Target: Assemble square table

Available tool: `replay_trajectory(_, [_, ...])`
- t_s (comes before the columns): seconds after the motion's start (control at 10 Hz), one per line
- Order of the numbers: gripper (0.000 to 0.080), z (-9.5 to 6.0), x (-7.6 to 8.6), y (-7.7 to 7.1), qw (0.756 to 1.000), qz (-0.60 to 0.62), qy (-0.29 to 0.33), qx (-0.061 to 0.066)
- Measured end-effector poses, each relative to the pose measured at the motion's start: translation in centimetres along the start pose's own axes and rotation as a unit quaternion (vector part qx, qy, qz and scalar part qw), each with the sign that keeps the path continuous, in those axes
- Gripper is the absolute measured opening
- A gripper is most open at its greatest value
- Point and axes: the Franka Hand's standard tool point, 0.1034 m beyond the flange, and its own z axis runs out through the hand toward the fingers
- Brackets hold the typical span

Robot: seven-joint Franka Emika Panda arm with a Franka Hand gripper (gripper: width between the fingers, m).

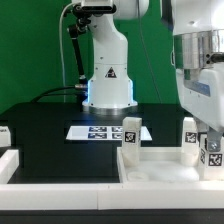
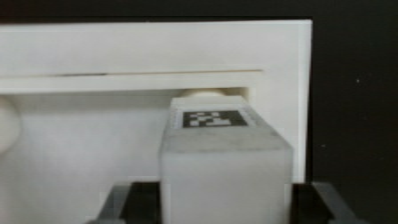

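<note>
Exterior view: 3 legs [image 1: 130,130] [image 1: 190,133] [image 1: 212,153], 1 sq. top [image 1: 160,170]

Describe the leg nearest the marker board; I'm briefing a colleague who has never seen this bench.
Find the robot's white base at the back; the marker board lies before it. At that board's corner toward the exterior view's right stands one upright white leg, tag facing the camera. Unlike the other legs, far right, it stands alone.

On the black table [image 1: 40,125] lies the marker board [image 1: 100,131]; the arm's base [image 1: 108,95] stands behind it, the square top [image 1: 160,165] just beside it, nearer the camera.
</note>
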Motion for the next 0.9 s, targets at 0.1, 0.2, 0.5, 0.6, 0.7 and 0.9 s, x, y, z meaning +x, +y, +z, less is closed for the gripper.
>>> replay_trajectory(0.1, [0.0291,0.0,-0.03,0.02,1.0,0.015,0.0,0.0])
replay_trajectory(0.2, [0.0291,0.05,-0.08,0.06,0.998,0.061,-0.002,0.001])
replay_trajectory(0.5, [0.0296,-0.06,-0.09,0.14,0.981,0.193,-0.008,0.012])
replay_trajectory(0.6, [0.0301,-0.08,0.06,0.19,0.98,0.199,-0.005,0.012])
replay_trajectory(0.7, [0.0301,-0.1,0.0,0.19,0.98,0.196,-0.001,0.014])
replay_trajectory(0.9, [0.0301,0.12,0.06,0.34,0.983,0.181,0.001,0.012])
